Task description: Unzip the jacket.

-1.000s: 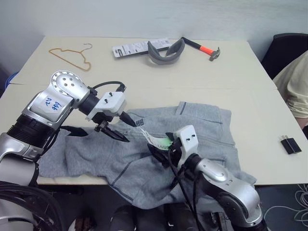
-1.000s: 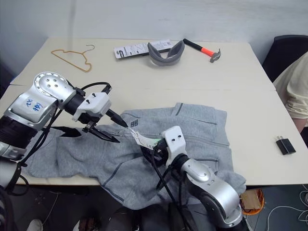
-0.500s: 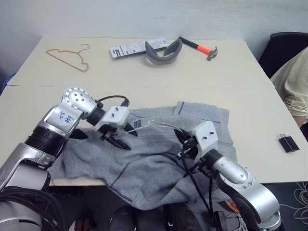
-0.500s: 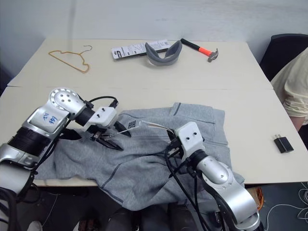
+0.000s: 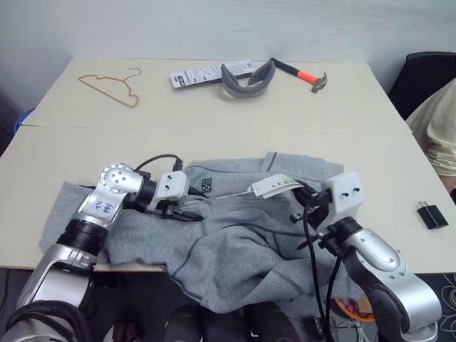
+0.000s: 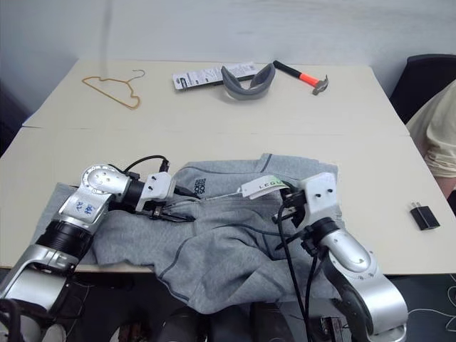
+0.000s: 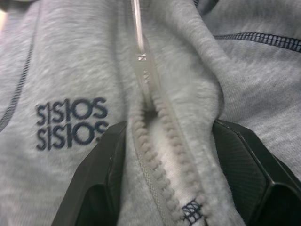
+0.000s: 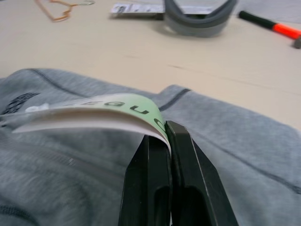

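Right wrist view: right gripper (image 8: pixel 162 141) clamped on green/white hang tag (image 8: pixel 94 113). Left gripper (image 7: pixel 169 155) open, fingers straddling zip teeth (image 7: pixel 162 155) w/o pinching. Jacket (image 5: pixel 235 228) lies at table (image 5: pixel 214 107) front edge; soft, light, bunches easily, so pin cloth beside zip.

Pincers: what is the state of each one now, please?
Left pincer: open, astride the jacket zipper.
Right pincer: closed on the hang tag.
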### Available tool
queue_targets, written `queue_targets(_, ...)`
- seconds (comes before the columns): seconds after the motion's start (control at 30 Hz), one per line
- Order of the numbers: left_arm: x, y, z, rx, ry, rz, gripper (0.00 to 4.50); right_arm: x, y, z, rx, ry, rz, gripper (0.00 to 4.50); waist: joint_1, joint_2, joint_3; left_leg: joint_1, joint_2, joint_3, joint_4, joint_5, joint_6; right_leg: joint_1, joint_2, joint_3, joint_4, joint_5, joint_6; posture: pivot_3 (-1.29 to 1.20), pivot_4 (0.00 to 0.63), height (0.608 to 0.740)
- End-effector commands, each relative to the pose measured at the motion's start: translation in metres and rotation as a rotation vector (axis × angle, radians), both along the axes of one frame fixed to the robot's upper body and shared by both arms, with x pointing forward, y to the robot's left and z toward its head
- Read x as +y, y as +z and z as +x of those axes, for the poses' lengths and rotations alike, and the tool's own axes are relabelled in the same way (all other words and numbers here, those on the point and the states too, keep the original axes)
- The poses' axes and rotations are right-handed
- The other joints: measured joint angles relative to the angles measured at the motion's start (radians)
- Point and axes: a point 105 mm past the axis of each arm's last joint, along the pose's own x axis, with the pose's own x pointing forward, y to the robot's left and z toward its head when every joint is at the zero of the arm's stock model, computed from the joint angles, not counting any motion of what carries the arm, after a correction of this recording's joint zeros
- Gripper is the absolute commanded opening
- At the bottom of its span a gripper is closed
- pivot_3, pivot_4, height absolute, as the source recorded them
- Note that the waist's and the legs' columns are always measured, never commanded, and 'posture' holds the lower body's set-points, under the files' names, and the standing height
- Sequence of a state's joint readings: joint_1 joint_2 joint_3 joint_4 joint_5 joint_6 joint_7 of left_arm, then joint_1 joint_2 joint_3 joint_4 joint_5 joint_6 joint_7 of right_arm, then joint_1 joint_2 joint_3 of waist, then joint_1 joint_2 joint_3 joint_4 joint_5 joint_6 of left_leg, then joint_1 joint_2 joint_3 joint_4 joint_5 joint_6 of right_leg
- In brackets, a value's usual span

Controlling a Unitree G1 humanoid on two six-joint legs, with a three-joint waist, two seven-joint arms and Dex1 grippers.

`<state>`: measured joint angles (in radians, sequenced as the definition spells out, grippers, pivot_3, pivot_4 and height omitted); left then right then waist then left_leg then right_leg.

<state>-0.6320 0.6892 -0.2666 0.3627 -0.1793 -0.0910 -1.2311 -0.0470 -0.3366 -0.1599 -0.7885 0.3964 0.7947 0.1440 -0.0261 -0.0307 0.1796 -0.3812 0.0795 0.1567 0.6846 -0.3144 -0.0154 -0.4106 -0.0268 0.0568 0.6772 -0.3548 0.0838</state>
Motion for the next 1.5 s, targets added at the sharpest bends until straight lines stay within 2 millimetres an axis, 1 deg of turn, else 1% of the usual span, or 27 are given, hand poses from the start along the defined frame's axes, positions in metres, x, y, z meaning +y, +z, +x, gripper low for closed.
queue_targets(0.03, 0.012, -0.026, 0.004, 0.044, 0.131, 0.026, 2.82, -0.047, 0.016, 0.0, -0.063, -0.167, 0.027, 0.04, 0.002, 0.0, 0.0, 0.002, 0.0, 0.0, 0.0, 0.0, 0.0, 0.002, 0.0, 0.0, 0.0, 0.0, 0.0, 0.0, 0.15, 0.74)
queue_targets(0.17, 0.016, -0.03, 0.004, 0.046, 0.151, 0.031, 2.82, -0.092, 0.023, 0.001, -0.074, -0.294, 0.046, 0.04, -0.001, 0.002, -0.002, 0.012, -0.001, 0.001, -0.003, 0.0, 0.0, 0.012, 0.0, 0.0, -0.003, 0.0, 0.0, 0.0, 0.15, 0.74)
queue_targets(0.2, 0.017, -0.031, 0.004, 0.045, 0.156, 0.031, 2.82, -0.106, 0.024, 0.001, -0.071, -0.327, 0.047, 0.04, -0.001, 0.004, -0.003, 0.013, -0.001, 0.0, -0.004, 0.0, 0.001, 0.014, 0.0, 0.0, -0.004, 0.0, 0.0, 0.0, 0.15, 0.74)
queue_targets(0.33, 0.019, -0.029, 0.004, 0.042, 0.167, 0.029, 2.82, -0.155, 0.024, 0.0, -0.05, -0.429, 0.028, 0.04, -0.002, 0.01, -0.006, 0.014, -0.001, 0.0, -0.004, -0.001, 0.001, 0.015, 0.0, 0.001, -0.006, 0.0, 0.0, 0.0, 0.15, 0.74)
queue_targets(0.4, 0.02, -0.028, 0.004, 0.036, 0.173, 0.027, 2.82, -0.185, 0.025, -0.003, -0.04, -0.492, 0.016, 0.04, -0.003, 0.013, -0.008, 0.014, -0.002, 0.0, -0.004, -0.001, 0.001, 0.015, 0.001, 0.002, -0.006, 0.0, 0.0, 0.0, 0.15, 0.74)
queue_targets(0.43, 0.02, -0.028, 0.004, 0.033, 0.177, 0.027, 2.82, -0.202, 0.027, -0.004, -0.041, -0.53, 0.011, 0.04, -0.004, 0.013, -0.008, 0.014, -0.002, 0.0, -0.005, -0.001, 0.001, 0.015, 0.001, 0.003, -0.006, 0.0, 0.0, 0.0, 0.15, 0.74)
queue_targets(0.53, 0.02, -0.027, 0.003, 0.03, 0.181, 0.025, 2.82, -0.239, 0.037, -0.007, -0.055, -0.611, 0.024, 0.04, -0.006, 0.015, -0.009, 0.014, -0.005, 0.0, -0.005, -0.001, 0.001, 0.015, 0.0, 0.004, -0.007, 0.0, 0.001, 0.0, 0.15, 0.74)
queue_targets(0.57, 0.02, -0.027, 0.003, 0.029, 0.181, 0.025, 2.82, -0.251, 0.041, -0.007, -0.061, -0.634, 0.04, 0.04, -0.007, 0.016, -0.009, 0.014, -0.005, 0.0, -0.005, -0.001, 0.001, 0.015, 0.0, 0.004, -0.007, 0.0, 0.001, 0.0, 0.15, 0.74)
queue_targets(0.6, 0.019, -0.027, 0.002, 0.029, 0.182, 0.024, 2.82, -0.268, 0.05, -0.007, -0.076, -0.666, 0.044, 0.04, -0.008, 0.017, -0.009, 0.014, -0.005, 0.0, -0.006, -0.001, 0.001, 0.015, 0.0, 0.004, -0.008, 0.0, 0.001, 0.0, 0.15, 0.74)
queue_targets(0.7, 0.019, -0.027, 0.0, 0.027, 0.189, 0.02, 2.82, -0.297, 0.069, -0.006, -0.104, -0.721, 0.04, 0.04, -0.01, 0.02, -0.01, 0.015, -0.005, 0.001, -0.007, -0.001, 0.002, 0.016, 0.0, 0.006, -0.009, 0.001, 0.001, 0.0, 0.15, 0.74)
queue_targets(0.8, 0.019, -0.027, 0.0, 0.026, 0.198, 0.015, 2.82, -0.319, 0.086, -0.005, -0.129, -0.769, 0.022, 0.04, -0.01, 0.022, -0.009, 0.015, -0.001, 0.001, -0.007, -0.001, 0.002, 0.016, 0.0, 0.006, -0.01, 0.001, 0.001, 0.0, 0.15, 0.74)
queue_targets(0.83, 0.019, -0.027, -0.001, 0.025, 0.2, 0.015, 2.82, -0.324, 0.089, -0.004, -0.137, -0.779, 0.017, 0.04, -0.009, 0.022, -0.009, 0.016, -0.001, 0.001, -0.008, -0.001, 0.002, 0.017, 0.0, 0.006, -0.011, 0.001, 0.002, 0.0, 0.15, 0.74)
queue_targets(0.87, 0.019, -0.027, -0.001, 0.025, 0.203, 0.014, 2.82, -0.33, 0.095, -0.004, -0.154, -0.79, 0.051, 0.04, -0.009, 0.022, -0.009, 0.015, -0.001, 0.001, -0.009, -0.001, 0.002, 0.017, 0.0, 0.006, -0.012, 0.001, 0.002, 0.0, 0.15, 0.74)
queue_targets(0.93, 0.019, -0.027, -0.002, 0.025, 0.208, 0.01, 2.82, -0.327, 0.097, 0.005, -0.139, -0.75, -0.01, 0.04, -0.011, 0.022, -0.009, 0.016, -0.001, 0.002, -0.009, -0.001, 0.002, 0.017, 0.0, 0.007, -0.014, 0.001, 0.002, 0.0, 0.15, 0.74)
queue_targets(0.97, 0.018, -0.027, -0.002, 0.025, 0.21, 0.005, 2.82, -0.319, 0.093, 0.013, -0.118, -0.7, -0.038, 0.04, -0.011, 0.022, -0.009, 0.016, -0.001, 0.001, -0.01, -0.001, 0.002, 0.017, 0.0, 0.006, -0.014, 0.001, 0.002, 0.0, 0.15, 0.74)
queue_targets(1.0, 0.017, -0.027, -0.003, 0.026, 0.21, 0.001, 2.82, -0.305, 0.086, 0.022, -0.091, -0.62, -0.072, 0.04, -0.012, 0.022, -0.009, 0.016, -0.001, 0.001, -0.01, -0.001, 0.002, 0.017, 0.0, 0.006, -0.014, 0.001, 0.002, 0.0, 0.15, 0.74)
queue_targets(1.03, 0.017, -0.026, -0.003, 0.027, 0.211, -0.002, 2.82, -0.295, 0.082, 0.028, -0.075, -0.566, -0.086, 0.04, -0.013, 0.023, -0.009, 0.016, 0.0, 0.001, -0.01, -0.001, 0.002, 0.017, 0.0, 0.006, -0.015, 0.001, 0.002, 0.0, 0.15, 0.74)
queue_targets(1.07, 0.016, -0.025, -0.004, 0.03, 0.214, -0.009, 2.82, -0.278, 0.076, 0.036, -0.056, -0.478, -0.134, 0.04, -0.015, 0.023, -0.009, 0.016, 0.0, 0.001, -0.01, -0.001, 0.002, 0.017, 0.0, 0.007, -0.015, 0.001, 0.002, 0.0, 0.15, 0.74)
queue_targets(1.13, 0.015, -0.022, -0.005, 0.049, 0.22, -0.034, 2.82, -0.233, 0.059, 0.049, 0.001, -0.278, -0.306, 0.04, -0.018, 0.023, -0.009, 0.016, 0.0, 0.001, -0.011, 0.0, 0.001, 0.017, 0.0, 0.007, -0.015, 0.001, 0.003, 0.0, 0.15, 0.74)
queue_targets(1.2, 0.015, -0.016, -0.007, 0.078, 0.224, -0.056, 2.82, -0.2, 0.045, 0.051, 0.049, -0.114, -0.394, 0.04, -0.025, 0.024, -0.009, 0.015, 0.001, 0.001, -0.011, 0.0, 0.0, 0.017, 0.0, 0.006, -0.014, 0.002, 0.003, 0.0, 0.15, 0.74)
queue_targets(1.23, 0.017, -0.01, -0.007, 0.102, 0.225, -0.072, 2.82, -0.188, 0.04, 0.048, 0.067, -0.033, -0.455, 0.04, -0.025, 0.024, -0.009, 0.015, 0.001, 0.0, -0.011, 0.0, 0.0, 0.017, 0.0, 0.006, -0.014, 0.002, 0.003, 0.0, 0.15, 0.74)
queue_targets(1.3, 0.021, 0.0, -0.008, 0.146, 0.226, -0.1, 2.82, -0.177, 0.033, 0.044, 0.109, 0.055, -0.515, 0.4, -0.027, 0.025, -0.009, 0.015, 0.001, 0.0, -0.011, 0.0, 0.0, 0.017, 0.0, 0.005, -0.015, 0.002, 0.003, 0.0, 0.15, 0.74)
queue_targets(1.33, 0.026, 0.007, -0.008, 0.158, 0.228, -0.106, 2.99, -0.176, 0.034, 0.041, 0.121, 0.084, -0.531, 0.59, -0.028, 0.025, -0.008, 0.014, 0.001, -0.001, -0.011, 0.0, 0.0, 0.017, 0.001, 0.004, -0.015, 0.002, 0.003, 0.0, 0.15, 0.74)
queue_targets(1.37, 0.029, 0.011, -0.008, 0.165, 0.23, -0.109, 3.2, -0.175, 0.035, 0.039, 0.128, 0.102, -0.534, 0.96, -0.029, 0.025, -0.008, 0.013, 0.001, 0.0, -0.011, 0.0, 0.0, 0.016, 0.001, 0.004, -0.015, 0.002, 0.003, 0.0, 0.15, 0.74)
queue_targets(1.4, 0.039, 0.02, -0.01, 0.193, 0.22, -0.105, 3.35, -0.175, 0.039, 0.034, 0.143, 0.137, -0.549, 1.22, -0.03, 0.024, -0.007, 0.012, 0.001, 0.0, -0.011, 0.0, 0.0, 0.015, 0.001, 0.004, -0.015, 0.002, 0.003, 0.0, 0.15, 0.74)
queue_targets(1.43, 0.048, 0.028, -0.013, 0.214, 0.211, -0.101, 3.62, -0.175, 0.043, 0.03, 0.155, 0.166, -0.559, 1.53, -0.03, 0.024, -0.006, 0.012, 0.001, 0.0, -0.011, 0.0, 0.0, 0.015, 0.001, 0.004, -0.015, 0.001, 0.003, 0.0, 0.15, 0.74)
queue_targets(1.5, 0.072, 0.045, -0.015, 0.232, 0.228, -0.07, 4.25, -0.177, 0.05, 0.016, 0.198, 0.244, -0.568, 2.22, -0.033, 0.022, -0.004, 0.012, 0.002, 0.001, -0.012, 0.0, -0.001, 0.013, 0.001, 0.003, -0.015, 0.001, 0.003, 0.0, 0.15, 0.74)
